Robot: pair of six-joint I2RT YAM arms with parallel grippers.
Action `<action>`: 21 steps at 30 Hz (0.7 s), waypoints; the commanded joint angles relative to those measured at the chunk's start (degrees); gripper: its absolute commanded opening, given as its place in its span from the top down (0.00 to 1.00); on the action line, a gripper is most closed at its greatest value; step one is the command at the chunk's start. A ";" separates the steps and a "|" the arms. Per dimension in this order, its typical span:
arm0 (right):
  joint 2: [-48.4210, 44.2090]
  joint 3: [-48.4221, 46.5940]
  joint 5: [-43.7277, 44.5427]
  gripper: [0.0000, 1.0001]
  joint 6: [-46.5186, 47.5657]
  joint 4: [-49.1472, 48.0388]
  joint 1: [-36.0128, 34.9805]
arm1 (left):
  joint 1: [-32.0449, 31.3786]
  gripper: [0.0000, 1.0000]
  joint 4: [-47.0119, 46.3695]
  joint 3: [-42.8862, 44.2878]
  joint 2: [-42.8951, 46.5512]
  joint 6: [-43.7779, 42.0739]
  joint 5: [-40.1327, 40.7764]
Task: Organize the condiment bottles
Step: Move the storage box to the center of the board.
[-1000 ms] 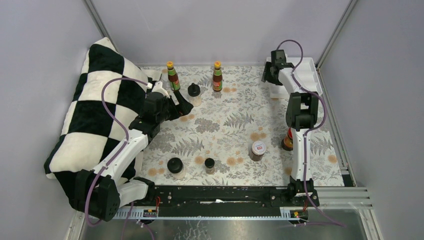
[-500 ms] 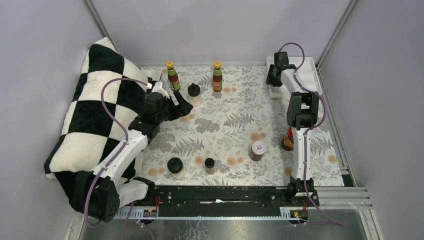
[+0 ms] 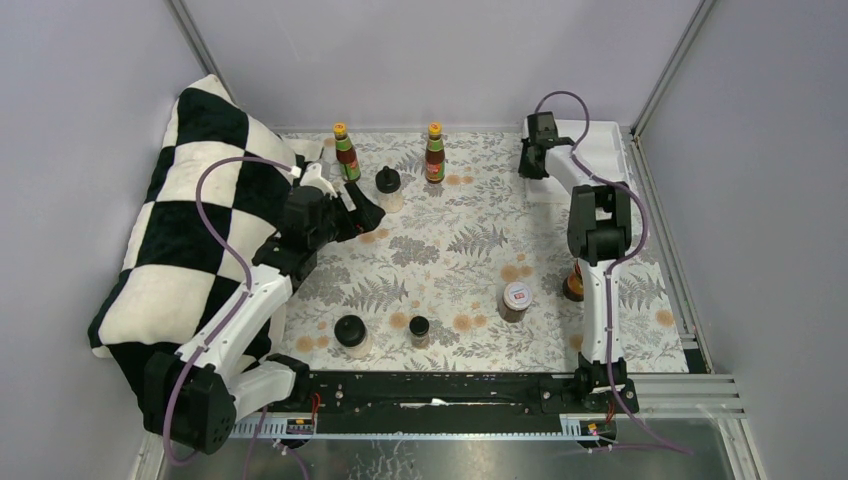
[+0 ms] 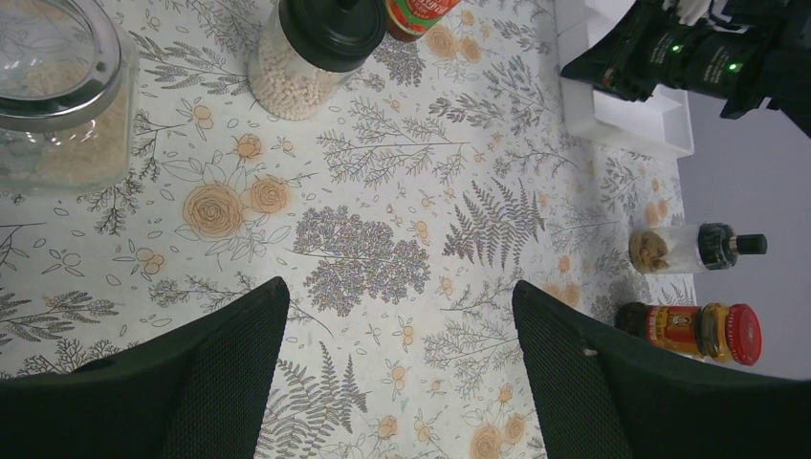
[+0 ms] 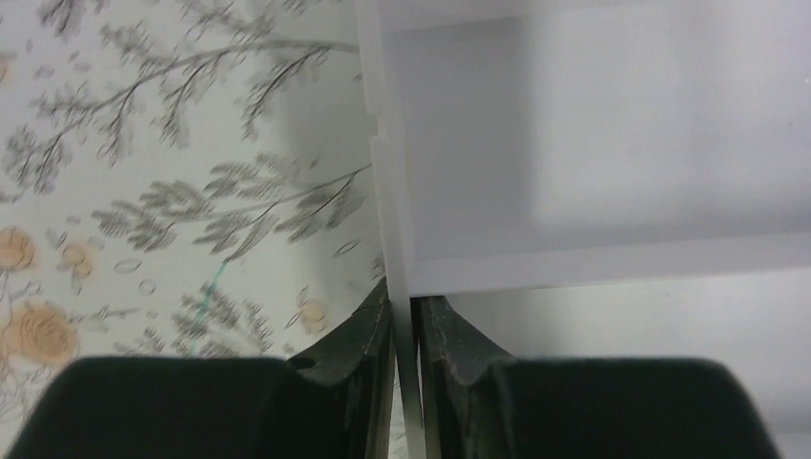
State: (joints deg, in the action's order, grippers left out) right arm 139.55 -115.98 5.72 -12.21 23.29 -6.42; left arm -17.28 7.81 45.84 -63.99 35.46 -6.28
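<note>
Right gripper (image 5: 402, 311): jaws pinched shut on thin side wall of white tray (image 5: 387, 191); a second ago apart, further over tray. Left gripper (image 4: 397, 296): jaws wide, empty, unchanged, near black-lid jar (image 4: 306, 57). Red-sauce bottles (image 3: 346, 152) upright at far edge of table; green labels, writing unreadable.

Cloth (image 3: 450, 245) centre lies open — bottles (image 3: 434, 152) ring it, pillow (image 3: 190, 220) left, tray (image 3: 614, 150) right.

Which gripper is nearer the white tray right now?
Right. The right gripper is pinching a side wall of the white tray; the left gripper hangs open far across the table, beside the black-lidded jar.
</note>
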 commanded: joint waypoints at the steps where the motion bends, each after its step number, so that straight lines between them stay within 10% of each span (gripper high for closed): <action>1: -4.85 5.64 -0.07 0.85 -0.67 1.08 -6.28 | -0.39 0.10 2.51 0.91 2.85 -0.29 1.32; 21: -19.65 30.79 7.11 0.92 -6.27 -5.90 -16.97 | -0.37 0.09 4.04 -0.02 6.77 -0.19 0.93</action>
State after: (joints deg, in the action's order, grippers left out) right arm 124.18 -90.15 11.66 -14.44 15.79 -20.56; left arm -17.32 11.00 45.84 -57.98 35.46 -5.13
